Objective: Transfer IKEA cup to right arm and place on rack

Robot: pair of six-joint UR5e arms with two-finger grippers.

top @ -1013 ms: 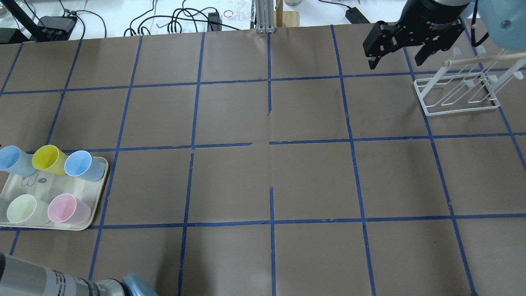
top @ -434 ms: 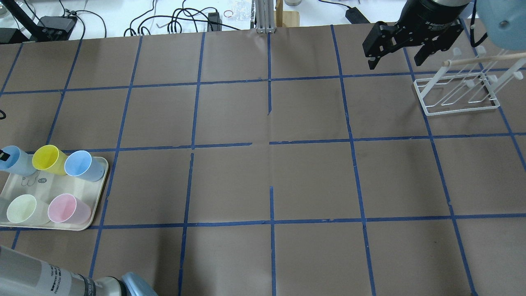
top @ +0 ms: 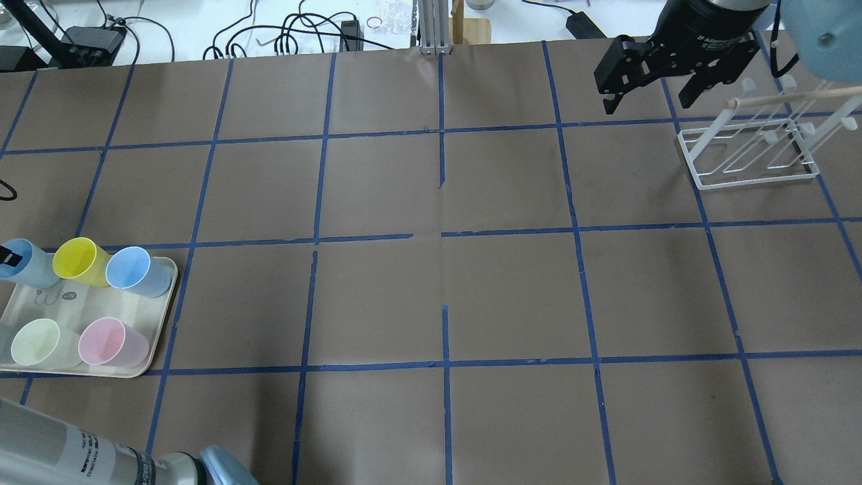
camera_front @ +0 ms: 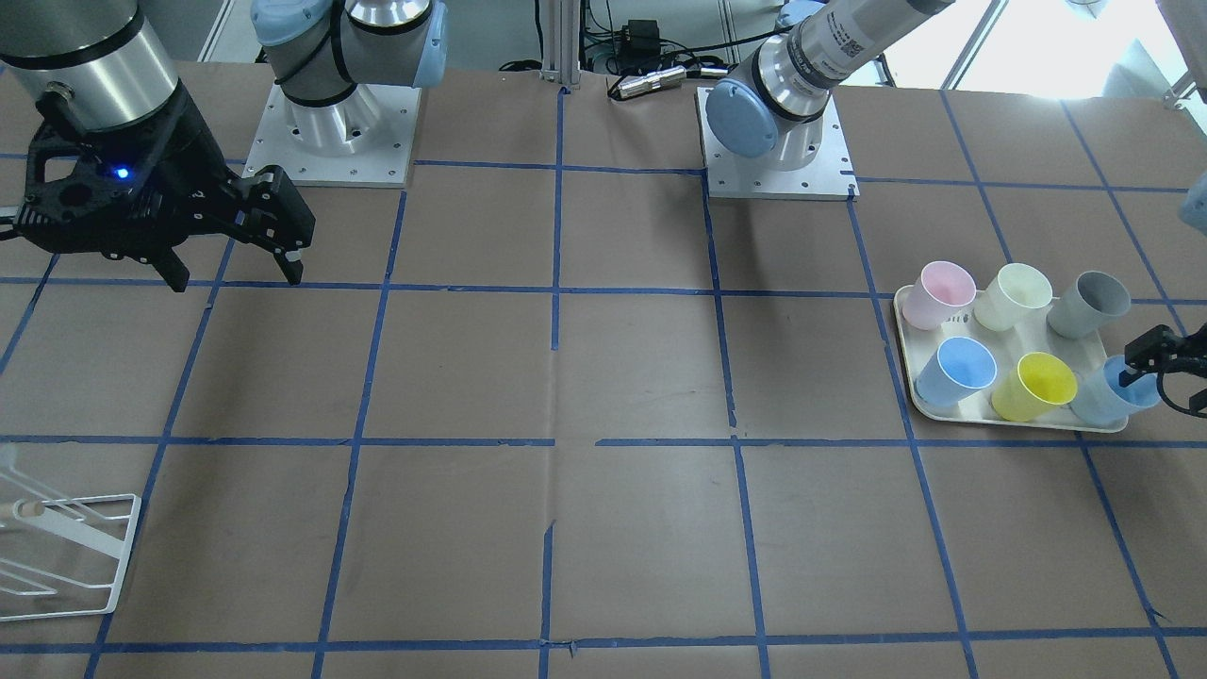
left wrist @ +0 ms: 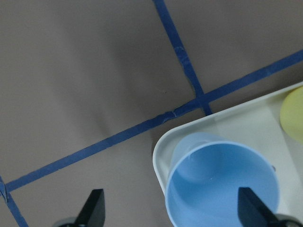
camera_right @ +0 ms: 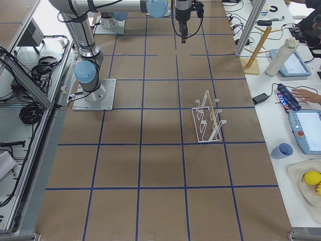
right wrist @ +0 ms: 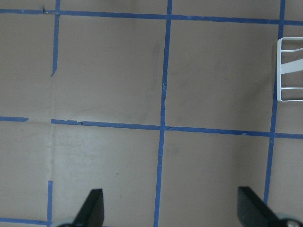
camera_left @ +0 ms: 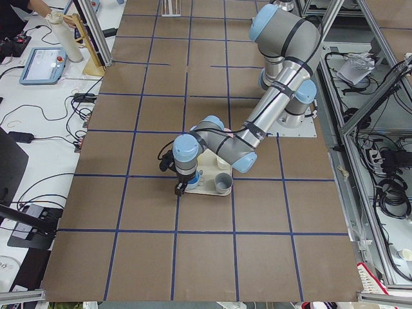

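The IKEA cup [camera_front: 1105,396] is pale icy-blue and lies tilted at the tray's outer corner; it also shows in the overhead view [top: 27,264] and in the left wrist view [left wrist: 222,187]. My left gripper [camera_front: 1165,370] is open at the cup's mouth. In the left wrist view [left wrist: 173,213] only the cup's near rim lies between the fingertips, the right one being over its mouth. My right gripper [top: 648,101] is open and empty, high beside the white wire rack [top: 747,153]; it also shows in the front view [camera_front: 236,276]. The rack [camera_front: 66,556] holds nothing.
The cream tray [top: 87,306] holds a saturated blue cup [top: 138,271], a yellow cup [top: 79,261], a pink cup [top: 111,342], a pale green cup [top: 37,342] and a grey cup [camera_front: 1089,304]. Brown paper with blue tape lines covers the table between tray and rack.
A black finger of my left gripper has come into view at the pale blue cup on the overhead view's left edge. The left forearm has shifted slightly. The right gripper has barely moved.
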